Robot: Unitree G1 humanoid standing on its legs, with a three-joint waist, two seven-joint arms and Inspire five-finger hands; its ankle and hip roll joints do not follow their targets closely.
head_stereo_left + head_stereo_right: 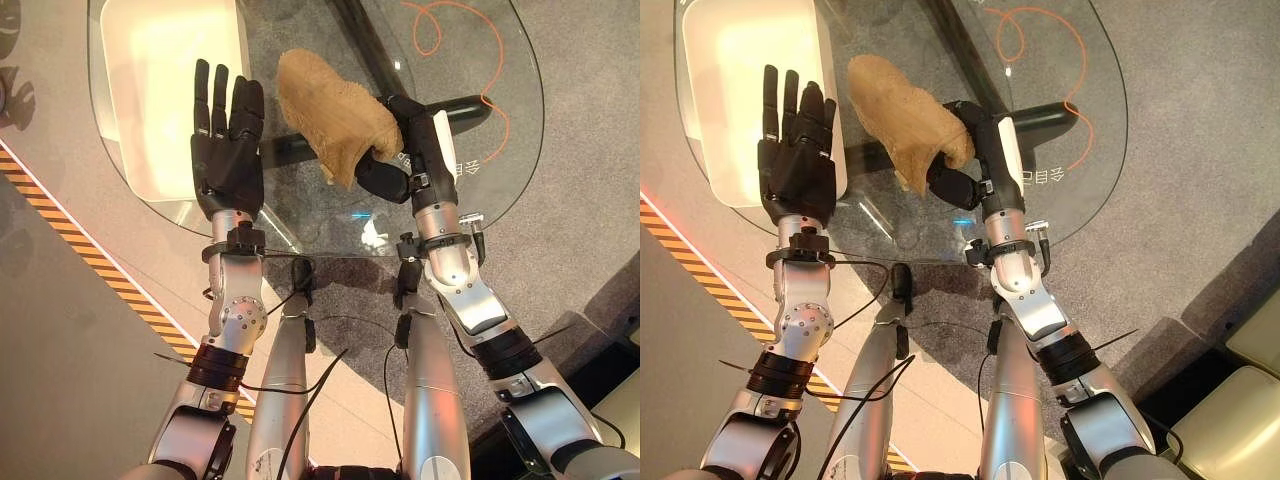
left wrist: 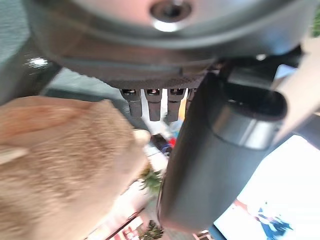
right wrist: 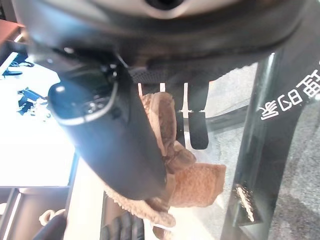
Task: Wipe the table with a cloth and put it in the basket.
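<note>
Cloth (image 1: 330, 110) is not the biggest item, so size order first. Glass table (image 1: 500, 150): round, clear top, smooth and reflective; dark base bar and grey carpet visible thru it, orange cord looping under far edge. Judged hard, slick surface, so cloth should slide easily w/ light pressure.

White tray-like object (image 1: 150, 90): rectangular, rounded corners, pale, seen at or under glass beyond left fingertips. Cannot tell if this is the basket; no woven texture visible.

Cloth itself: tan, fuzzy, terry-like pile, bunched into a soft lump, one corner hanging toward robot. Hangs above glass from right hand's fingers, w/ near edge gathered inside the grasp. Bunched rather than spread flat, prob. because held from one edge.

Left hand (image 1: 228, 140): dark, matte. Fingers straight, slightly apart, pointing away from robot, palm down over glass near table edge; holds nothing. Cloth lies just off its thumb side, apart from it. Hand is on the move; no contact w/ glass.

Right hand (image 1: 400, 150): dark w/ white back panel. Fingers (image 3: 197, 127) and thumb curled, pinching cloth folds betw. them, per right wrist view. Firm pinch judged adequate for dragging.

Cloth is held up, not wiping; basket drop not yet done.
</note>
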